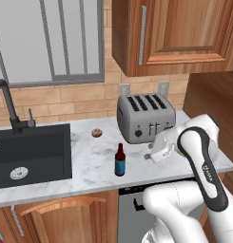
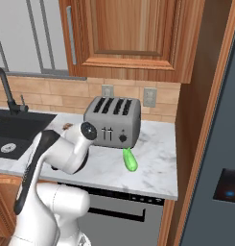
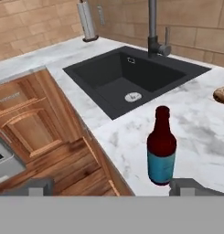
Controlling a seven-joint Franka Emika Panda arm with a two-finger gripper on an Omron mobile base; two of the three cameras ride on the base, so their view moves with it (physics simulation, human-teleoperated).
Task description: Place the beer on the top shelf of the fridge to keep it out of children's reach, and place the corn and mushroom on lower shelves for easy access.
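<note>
The beer [image 1: 120, 160] stands upright on the marble counter [image 1: 89, 166], a dark bottle with a blue label. In the hand view the beer [image 3: 162, 153] is just ahead of my right fingertip [image 3: 192, 186], off centre of my open, empty gripper [image 3: 112, 187]. My gripper [image 1: 151, 154] hovers right of the bottle, in front of the toaster. Further back lies the mushroom [image 1: 96, 133], also at the right edge of the hand view [image 3: 221, 93]. The green corn [image 2: 130, 160] lies by the toaster's front right corner. The dark fridge [image 2: 219, 144] stands at the far right; its top shelf and lower shelves are out of view.
A silver toaster [image 1: 146, 116] stands at the back of the counter. A black sink [image 1: 32, 154] with a tall tap [image 1: 6, 102] takes up the left side. Wooden wall cabinets [image 1: 170, 33] hang above. A wooden panel [image 2: 205, 120] separates the counter from the fridge.
</note>
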